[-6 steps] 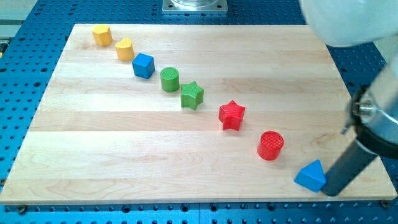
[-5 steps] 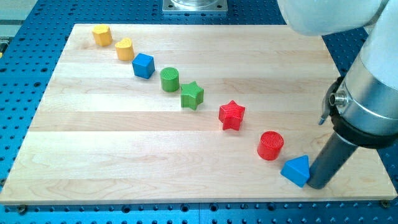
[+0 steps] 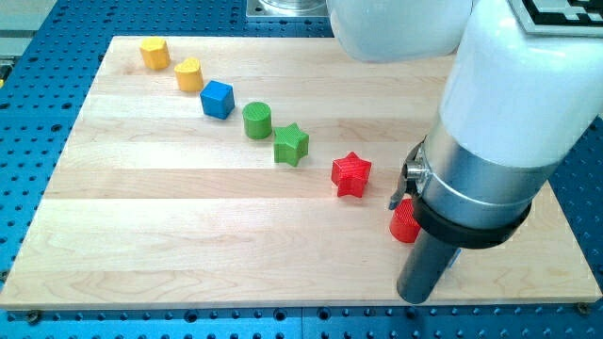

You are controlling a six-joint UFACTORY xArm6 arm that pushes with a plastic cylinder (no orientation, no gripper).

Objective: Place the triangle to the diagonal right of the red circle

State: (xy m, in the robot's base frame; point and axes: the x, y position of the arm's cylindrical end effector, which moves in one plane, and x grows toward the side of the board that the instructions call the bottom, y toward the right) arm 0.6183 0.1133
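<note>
The red circle (image 3: 402, 224) lies at the lower right of the wooden board (image 3: 188, 235), and the arm covers its right half. The blue triangle is almost wholly hidden behind the rod; only a thin blue sliver (image 3: 454, 258) shows at the rod's right edge, just below and right of the red circle. My tip (image 3: 415, 299) rests near the board's bottom edge, below the red circle and just left of the sliver. The arm's large white and grey body covers the board's right side.
A diagonal row of blocks runs from the top left: a yellow cylinder (image 3: 154, 53), a yellow heart-like block (image 3: 189, 73), a blue cube (image 3: 217, 99), a green cylinder (image 3: 257, 121), a green star (image 3: 291, 144) and a red star (image 3: 351, 174).
The arm has swung to the view's left and now covers the triangle and half the red circle. The triangle slid left, closer to the red circle. The other blocks have not moved.
</note>
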